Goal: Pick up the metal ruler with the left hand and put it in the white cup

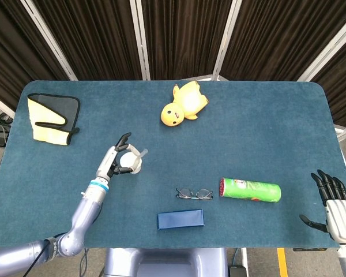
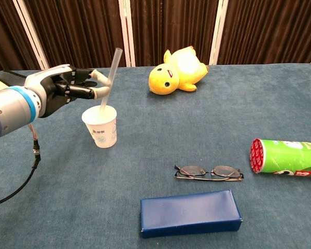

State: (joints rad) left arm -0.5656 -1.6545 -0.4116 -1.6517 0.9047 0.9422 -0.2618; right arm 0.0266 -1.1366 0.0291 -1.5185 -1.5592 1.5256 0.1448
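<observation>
The white cup [image 2: 100, 126] stands upright on the blue table, left of centre; the head view shows the cup [image 1: 132, 165] from above. The metal ruler [image 2: 110, 75] stands steeply in it, lower end inside the cup and top leaning slightly right. My left hand [image 2: 62, 88] is just left of the cup's rim and pinches the ruler's middle between thumb and fingers [image 2: 98, 93]. From above, the left hand [image 1: 115, 161] lies against the cup and the ruler [image 1: 140, 153] pokes out to the right. My right hand [image 1: 333, 203] hangs open off the table's front right edge.
A yellow plush duck [image 2: 179, 71] lies behind the cup. Glasses [image 2: 209, 171], a blue case [image 2: 190, 212] and a green tube can [image 2: 289, 158] lie to the front right. A yellow and black mitt [image 1: 52, 118] sits at the far left.
</observation>
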